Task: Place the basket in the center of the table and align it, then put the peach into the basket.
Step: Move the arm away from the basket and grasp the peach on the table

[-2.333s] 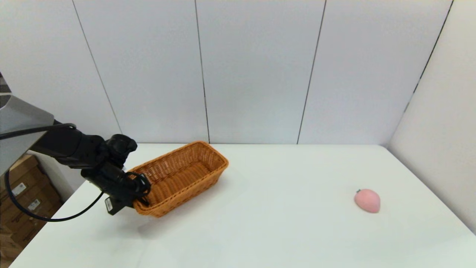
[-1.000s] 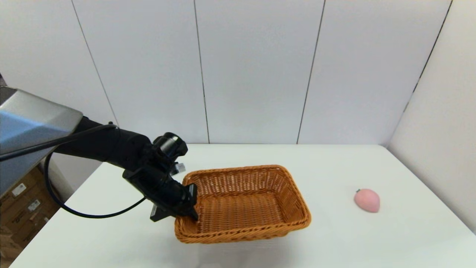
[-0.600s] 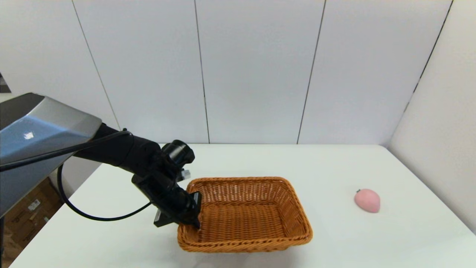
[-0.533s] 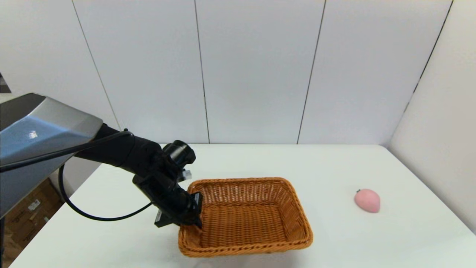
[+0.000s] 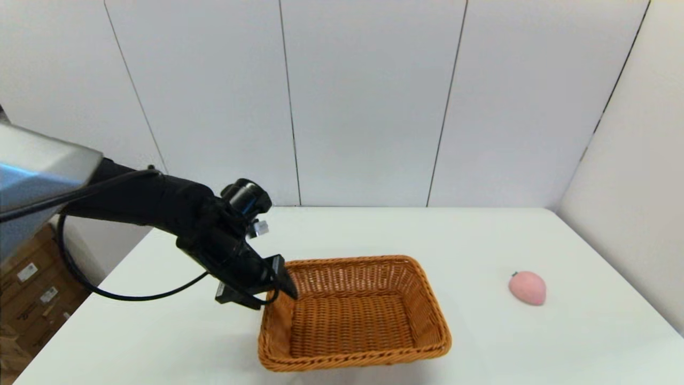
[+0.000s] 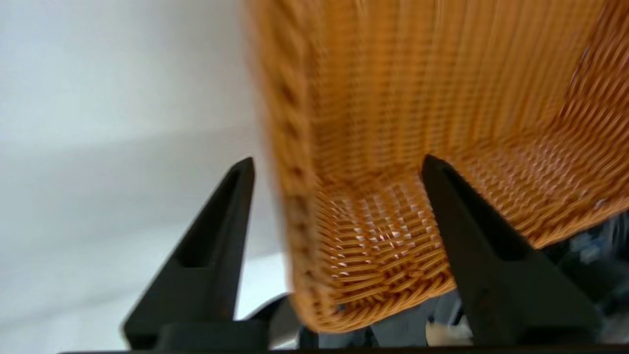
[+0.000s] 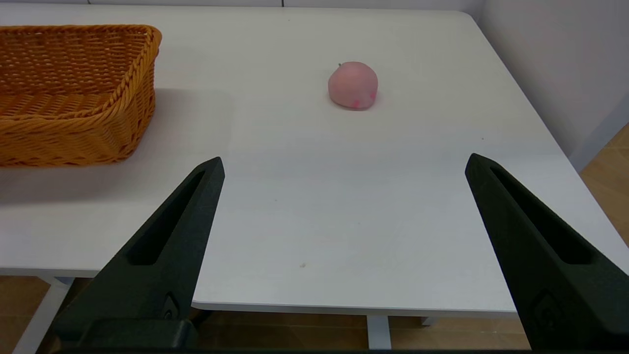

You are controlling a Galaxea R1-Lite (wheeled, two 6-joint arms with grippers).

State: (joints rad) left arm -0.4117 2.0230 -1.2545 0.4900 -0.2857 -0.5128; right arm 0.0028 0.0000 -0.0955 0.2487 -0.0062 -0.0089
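**Two grippers spread wide, neither clamping anything**

Two black fingers of the left gripper [image 6: 339, 164] stand apart, one on the outside of the basket's [image 6: 393, 147] left end wall and the other over its inside, so the braided rim runs through the gap without being pinched. In the head view this gripper [image 5: 280, 278] sits just above the basket's [image 5: 355, 315] far-left corner, at the end of the dark left arm that reaches in from the robot's left side.

Wicker weave is all that shows inside the basket; its floor is bare. It rests flat on the table [image 5: 374, 235], long sides running left to right, roughly midway across the tabletop and toward the robot's edge.

Off to the right, well apart from the basket, the peach [image 5: 528, 287] lies on the white surface. The right wrist view shows the peach [image 7: 353, 84] ahead of the right gripper [image 7: 344, 164], whose fingers are likewise spread wide with nothing between them. That gripper hangs off the near edge of the table [image 7: 314, 196], with the basket's [image 7: 73, 93] right end to one side. Brown cardboard boxes [image 5: 26, 289] stand on the floor beyond the table's left edge.
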